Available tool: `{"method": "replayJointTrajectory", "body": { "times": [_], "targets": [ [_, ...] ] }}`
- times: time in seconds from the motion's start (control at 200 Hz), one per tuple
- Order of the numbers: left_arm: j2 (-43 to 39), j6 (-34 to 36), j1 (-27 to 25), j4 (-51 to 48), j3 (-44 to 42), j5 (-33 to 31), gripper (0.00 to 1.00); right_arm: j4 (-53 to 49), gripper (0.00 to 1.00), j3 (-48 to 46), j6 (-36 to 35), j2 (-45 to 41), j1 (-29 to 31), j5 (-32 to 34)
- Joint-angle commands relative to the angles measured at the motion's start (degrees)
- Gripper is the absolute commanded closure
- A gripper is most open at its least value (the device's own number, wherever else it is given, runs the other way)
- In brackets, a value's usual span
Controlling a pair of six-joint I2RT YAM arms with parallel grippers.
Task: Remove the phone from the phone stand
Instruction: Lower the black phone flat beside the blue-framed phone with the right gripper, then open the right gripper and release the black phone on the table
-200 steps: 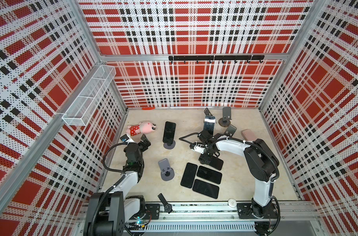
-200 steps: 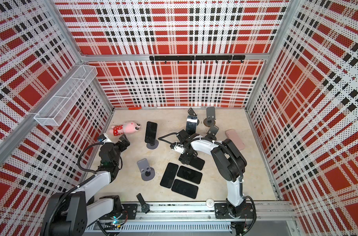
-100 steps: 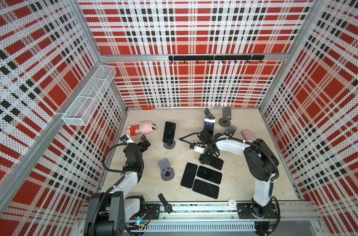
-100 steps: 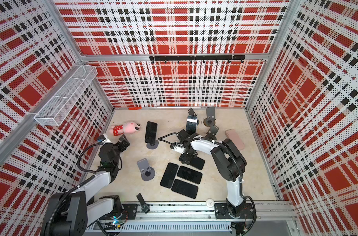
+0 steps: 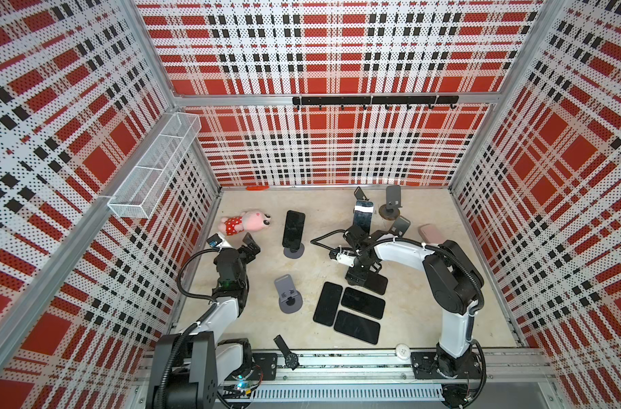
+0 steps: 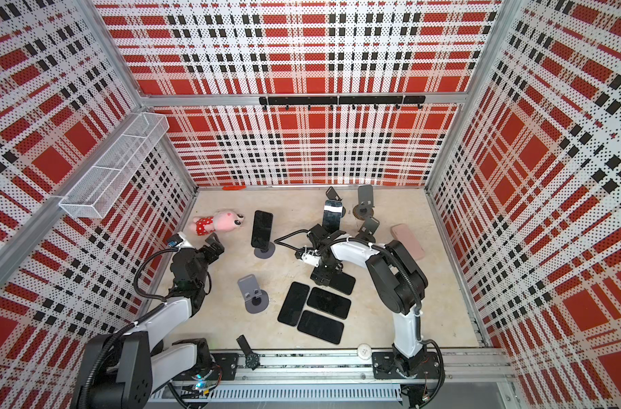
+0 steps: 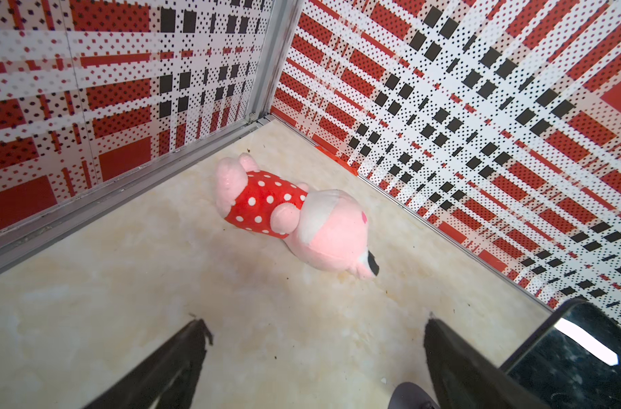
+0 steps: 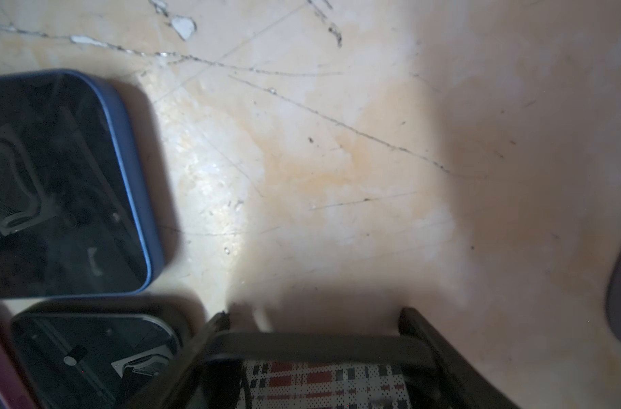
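**A:** How far along is this?

**B:** Partway, I judge. Three phones (image 5: 362,302) lie flat together near the middle of the table (image 5: 426,318). The fourth phone (image 8: 319,382) lies flat just beyond them, under the right gripper (image 8: 314,315).

**A:** Does that gripper have hold of it?

**B:** Its fingers sit against the phone's two sides, seemingly touching. How hard they press I cannot tell.

**A:** What is left?

**B:** Two phones are on stands. The left phone (image 5: 293,226) leans on its stand (image 5: 293,252), between the two arms. The far phone (image 5: 364,216) is propped just beyond the right gripper.

**A:** And the left gripper (image 7: 316,354)?

**B:** Spread wide and empty, raised by the plush toy (image 7: 287,216) near the left wall. The left phone stands just to its right.
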Motion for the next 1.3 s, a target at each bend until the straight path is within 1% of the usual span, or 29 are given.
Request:
{"method": "replayJointTrajectory", "body": {
  "times": [0.0, 0.892, 1.212, 1.293],
  "targets": [
    [-0.5, -0.1, 0.8, 0.2, -0.6, 0.5, 0.02, -4.1, 0.23, -0.2, -1.1, 2.4, -0.2, -2.8],
    [-0.8, -0.6, 1.4, 0.2, -1.0, 0.7, 0.02, -4.1, 0.21, 0.2, -1.2, 2.6, -0.9, -3.7],
    [-0.9, -0.8, 1.6, 0.2, -1.1, 1.0, 0.02, -4.6, 0.22, 0.3, -1.0, 2.3, -0.9, -4.1],
    [-0.9, -0.8, 1.7, 0.2, -1.1, 1.0, 0.02, -5.1, 0.22, 0.3, -0.6, 2.3, -0.9, -3.3]
  ]
}}
